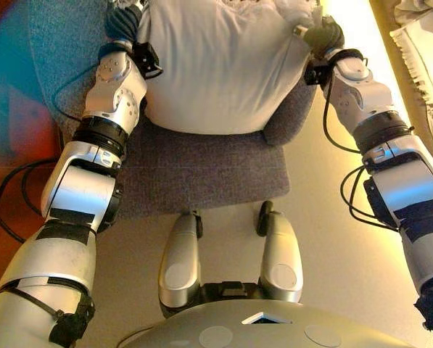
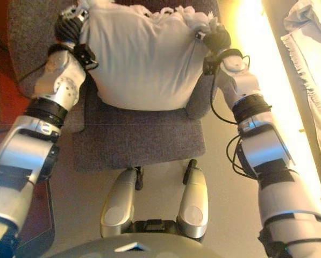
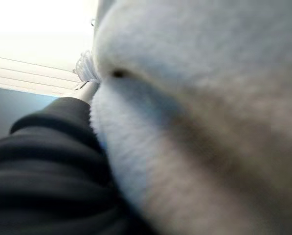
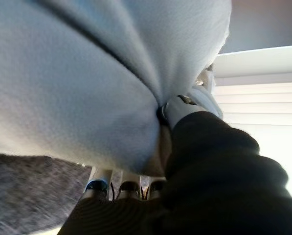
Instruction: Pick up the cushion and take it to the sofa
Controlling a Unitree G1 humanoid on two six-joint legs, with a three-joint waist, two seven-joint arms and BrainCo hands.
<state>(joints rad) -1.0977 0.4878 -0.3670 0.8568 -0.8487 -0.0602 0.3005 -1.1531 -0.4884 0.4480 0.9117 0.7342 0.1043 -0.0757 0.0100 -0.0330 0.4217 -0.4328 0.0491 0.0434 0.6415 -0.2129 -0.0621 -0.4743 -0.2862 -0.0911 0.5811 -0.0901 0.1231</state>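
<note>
Left hand point(image 1: 123, 22) is pressed against one upper side of the white cushion point(image 1: 220, 65); its fingers are nearly closed. Right hand point(image 2: 218, 36) is at the opposite upper corner, thumb pinching a fold of the cover. The cushion rests on the seat of a grey armchair point(image 1: 201, 170), toward its back edge.

Judgement: soft, light and bulky; the fabric gives and may slip, so squeeze from both sides. Only the right wrist view shows the pinched crease; the left wrist view shows part of the hand against the fabric.
</note>
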